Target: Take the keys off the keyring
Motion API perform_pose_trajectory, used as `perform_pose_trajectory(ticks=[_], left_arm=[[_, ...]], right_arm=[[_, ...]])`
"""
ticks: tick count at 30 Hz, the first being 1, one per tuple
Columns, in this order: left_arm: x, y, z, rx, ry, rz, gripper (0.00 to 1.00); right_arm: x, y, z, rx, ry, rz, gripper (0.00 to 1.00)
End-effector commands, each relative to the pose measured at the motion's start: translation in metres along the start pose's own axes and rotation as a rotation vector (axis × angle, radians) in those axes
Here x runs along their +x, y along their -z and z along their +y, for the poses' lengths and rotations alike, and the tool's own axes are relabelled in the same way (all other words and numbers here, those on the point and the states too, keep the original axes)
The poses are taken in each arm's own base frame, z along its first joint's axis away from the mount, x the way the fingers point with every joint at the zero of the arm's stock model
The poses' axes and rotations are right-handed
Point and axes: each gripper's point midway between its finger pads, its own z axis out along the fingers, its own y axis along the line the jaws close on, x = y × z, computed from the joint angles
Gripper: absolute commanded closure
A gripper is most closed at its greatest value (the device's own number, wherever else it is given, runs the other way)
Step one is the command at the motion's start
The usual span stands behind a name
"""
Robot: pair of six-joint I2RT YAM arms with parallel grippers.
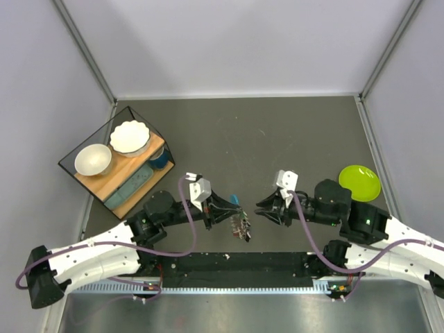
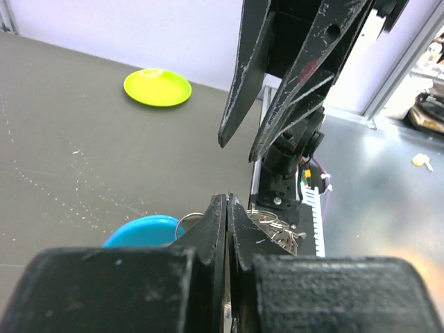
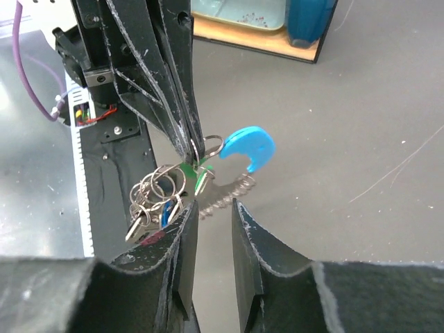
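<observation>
My left gripper (image 1: pixel 231 210) is shut on the keyring (image 3: pixel 210 145) and holds the bunch well above the table; in its own view the jaws (image 2: pixel 227 202) are pressed together on thin metal. The keys (image 3: pixel 156 202) hang below on several silver rings, with green (image 3: pixel 202 175), blue (image 3: pixel 165 214) and red heads. A cyan plastic tag (image 3: pixel 247 146) sticks out to the side, and also shows in the left wrist view (image 2: pixel 142 229). The bunch also shows in the top view (image 1: pixel 241 227). My right gripper (image 3: pixel 214 211) is open and empty, facing the bunch a short way off (image 1: pixel 261 208).
A lime-green round plate (image 1: pixel 359 182) lies at the right. A black-framed box (image 1: pixel 83 142) at the left holds two white bowls, a wooden shelf and a blue cup (image 1: pixel 161 158). The black base strip (image 1: pixel 236 264) runs along the near edge under the bunch.
</observation>
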Motion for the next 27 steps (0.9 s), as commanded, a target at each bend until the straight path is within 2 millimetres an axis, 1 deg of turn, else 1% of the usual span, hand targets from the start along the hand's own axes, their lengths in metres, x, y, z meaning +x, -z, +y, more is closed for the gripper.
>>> perform_pose_trajectory(ticks=[1,3,4,5,6,7,8,9,12,13,14,16,17,19,21,24,25,27], left_arm=[[-0.062,0.003,-0.014,0.041,0.002,-0.266,1.0],[-0.063,0.004,-0.014,0.043,0.006,-0.279,1.0],[-0.072,0.007,-0.017,0.051,0.002,-0.322,1.0],[-0.069,0.008,-0.016,0.049,0.011,-0.33,1.0],[-0.071,0.01,-0.016,0.046,0.018,-0.348,1.0],[-0.084,0.015,-0.017,0.046,0.029,-0.414,1.0],[-0.081,0.016,-0.015,0.038,0.042,-0.423,1.0],[-0.084,0.018,-0.015,0.037,0.048,-0.443,1.0],[-0.093,0.022,-0.012,0.011,0.057,-0.485,1.0],[-0.094,0.023,-0.01,-0.001,0.059,-0.495,1.0],[-0.098,0.027,-0.005,-0.03,0.068,-0.532,1.0],[-0.103,0.033,-0.002,-0.046,0.094,-0.584,1.0],[-0.101,0.034,0.004,-0.07,0.106,-0.601,1.0],[-0.107,0.038,0.003,-0.066,0.113,-0.635,1.0],[-0.108,0.039,0.004,-0.068,0.119,-0.649,1.0],[-0.108,0.042,0.002,-0.055,0.139,-0.671,1.0],[-0.112,0.045,0.0,-0.04,0.149,-0.695,1.0],[-0.113,0.046,-0.001,-0.032,0.165,-0.705,1.0]], right_arm=[[-0.016,-0.001,0.002,-0.004,-0.022,-0.112,0.72],[-0.017,-0.002,0.007,-0.031,-0.021,-0.118,0.69],[-0.017,-0.003,0.007,-0.036,-0.016,-0.119,0.68],[-0.017,-0.003,0.008,-0.04,-0.014,-0.122,0.68],[-0.019,-0.004,0.008,-0.039,-0.011,-0.13,0.66],[-0.02,-0.006,0.007,-0.038,-0.014,-0.145,0.66],[-0.023,-0.007,0.009,-0.044,-0.023,-0.158,0.67],[-0.023,-0.009,0.011,-0.057,-0.028,-0.164,0.67],[-0.03,-0.015,0.017,-0.092,-0.056,-0.21,0.68],[-0.028,-0.017,0.018,-0.096,-0.075,-0.215,0.68],[-0.037,-0.018,0.018,-0.096,-0.081,-0.258,0.68],[-0.035,-0.022,0.018,-0.099,-0.113,-0.277,0.69],[-0.042,-0.023,0.018,-0.101,-0.118,-0.314,0.7],[-0.039,-0.026,0.018,-0.098,-0.137,-0.314,0.71],[-0.04,-0.028,0.016,-0.089,-0.142,-0.323,0.71],[-0.037,-0.032,0.016,-0.092,-0.15,-0.306,0.71],[-0.037,-0.033,0.015,-0.086,-0.147,-0.303,0.71],[-0.035,-0.034,0.012,-0.069,-0.148,-0.297,0.71]])
